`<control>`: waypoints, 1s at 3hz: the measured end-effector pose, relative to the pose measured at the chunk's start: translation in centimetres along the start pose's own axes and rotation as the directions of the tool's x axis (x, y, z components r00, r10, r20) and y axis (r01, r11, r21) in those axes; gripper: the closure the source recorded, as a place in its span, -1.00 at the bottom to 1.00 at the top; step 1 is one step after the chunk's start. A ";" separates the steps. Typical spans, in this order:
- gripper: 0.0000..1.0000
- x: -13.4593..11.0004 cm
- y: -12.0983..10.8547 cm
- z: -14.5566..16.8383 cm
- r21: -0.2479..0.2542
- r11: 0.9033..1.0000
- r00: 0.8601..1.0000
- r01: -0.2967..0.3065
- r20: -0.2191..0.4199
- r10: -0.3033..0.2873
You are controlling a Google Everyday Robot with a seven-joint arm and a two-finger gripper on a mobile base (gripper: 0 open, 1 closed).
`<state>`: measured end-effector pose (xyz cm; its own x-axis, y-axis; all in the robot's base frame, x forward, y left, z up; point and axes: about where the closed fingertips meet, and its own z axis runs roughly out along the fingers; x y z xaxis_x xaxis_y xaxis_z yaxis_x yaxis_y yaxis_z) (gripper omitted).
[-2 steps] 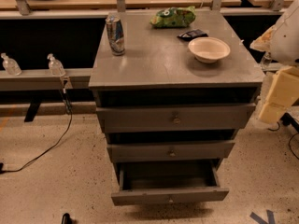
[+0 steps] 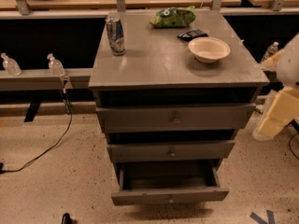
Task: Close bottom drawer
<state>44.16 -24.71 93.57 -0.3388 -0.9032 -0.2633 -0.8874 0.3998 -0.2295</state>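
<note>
White rounded arm (image 2: 289,64) with a cream, blocky tool (image 2: 276,118) at right edge.

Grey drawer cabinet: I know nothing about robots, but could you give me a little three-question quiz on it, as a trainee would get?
1. True or false: the bottom drawer is pushed fully shut.
2. What stands near the left rear corner of the cabinet top? A: a kettle. B: a drink can. C: a book.
3. Where is the robot's gripper?

Key
1. False. It is pulled out, with its inside showing.
2. B.
3. The gripper is in view. It shows at the right edge, beside the cabinet.
</note>
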 end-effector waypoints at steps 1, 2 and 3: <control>-1.00 4.2 2.2 5.5 -0.037 0.997 0.993 -0.073 0.088 0.076; -1.00 9.2 2.7 13.2 -0.047 0.986 0.934 -0.161 0.316 0.168; -1.00 11.6 1.3 18.0 -0.063 0.978 0.864 -0.200 0.459 0.206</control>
<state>44.70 -31.81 73.31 -0.3324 -0.6262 -0.7052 -0.8195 0.5619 -0.1126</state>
